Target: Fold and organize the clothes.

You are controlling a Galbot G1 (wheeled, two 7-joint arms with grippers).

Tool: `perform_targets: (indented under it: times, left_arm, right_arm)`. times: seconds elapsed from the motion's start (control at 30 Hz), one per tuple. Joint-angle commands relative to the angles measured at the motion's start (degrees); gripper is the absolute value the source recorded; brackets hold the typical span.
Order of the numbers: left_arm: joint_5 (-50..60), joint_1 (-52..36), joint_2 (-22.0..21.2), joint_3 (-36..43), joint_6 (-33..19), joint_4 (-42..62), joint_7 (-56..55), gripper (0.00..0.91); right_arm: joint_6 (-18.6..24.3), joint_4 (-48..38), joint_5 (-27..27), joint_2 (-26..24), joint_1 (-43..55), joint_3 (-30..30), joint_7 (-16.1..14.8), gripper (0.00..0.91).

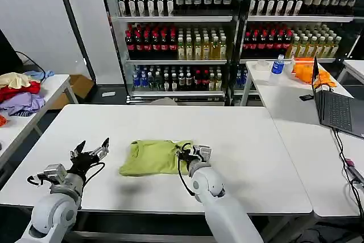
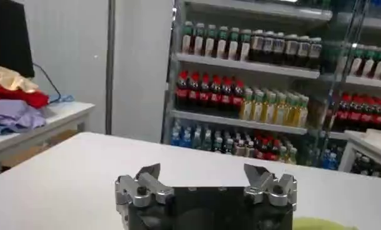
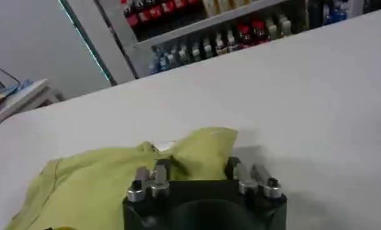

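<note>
Right gripper (image 1: 190, 153) jaws grasping T-shirt (image 1: 151, 157) edge; left gripper (image 1: 91, 152) released (hovering beside).

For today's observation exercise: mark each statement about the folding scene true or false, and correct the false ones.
1. The T-shirt lies on the white table. True.
2. The left hand is gripping the T-shirt. False: it is open, beside the shirt and apart from it.
3. The right hand is at the shirt's edge. True.
4. A laptop sits on the same table as the shirt. False: it is on the neighbouring table.
5. Shelves of bottles stand behind the table. True.
</note>
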Motion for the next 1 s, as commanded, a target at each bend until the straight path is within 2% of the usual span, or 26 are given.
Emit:
perform_targets:
  times: [0.03,0.37,0.53,0.57,0.6,0.63,0.77,0.83,0.9,1.0]
  left_arm:
    - [-0.02,0.62,0.49,-0.89,-0.09,-0.60,0.02,0.907]
    - [0.22,0.07,0.06,0.50,-0.08,-0.49,0.18,0.907]
    - [0.56,-0.42,-0.20,1.58,-0.04,-0.48,0.25,0.907]
    - [0.61,-0.53,-0.24,1.74,-0.01,-0.44,0.24,0.907]
    - [0.71,-0.73,-0.28,2.06,0.01,-0.43,0.26,0.907]
    - [0.83,-0.95,-0.33,2.34,0.03,-0.41,0.25,0.907]
    - [1.02,-1.65,-0.53,3.22,0.09,-0.46,0.23,0.907]
    - [1.04,-1.83,-0.54,3.51,0.09,-0.49,0.27,0.907]
    - [1.08,-1.94,-0.56,3.72,0.08,-0.49,0.29,0.907]
    - [1.05,-1.81,-0.74,3.75,-0.03,-0.54,0.35,0.907]
  right_arm:
    - [0.32,-4.18,2.79,0.21,2.53,1.00,0.41,0.000]
    - [-0.29,-5.30,0.35,-8.52,4.43,2.95,-1.65,0.000]
    - [-2.17,-6.74,-4.83,-12.42,5.53,5.60,-6.71,0.000]
    - [-2.19,-7.17,-6.56,-12.87,5.82,5.83,-7.96,0.101]
    - [-1.98,-7.64,-8.55,-13.13,6.29,5.90,-8.99,0.312]
    - [-1.35,-8.30,-10.63,-13.33,6.64,5.75,-9.99,0.907]
    - [4.72,-9.93,-19.27,-13.72,8.14,4.64,-13.03,0.907]
    - [7.83,-9.77,-22.33,-14.07,8.12,3.48,-13.00,0.907]
    - [13.56,-9.06,-25.03,-14.67,7.35,2.29,-12.52,0.907]
    - [18.64,-7.03,-27.31,-14.87,5.54,2.15,-11.59,0.907]
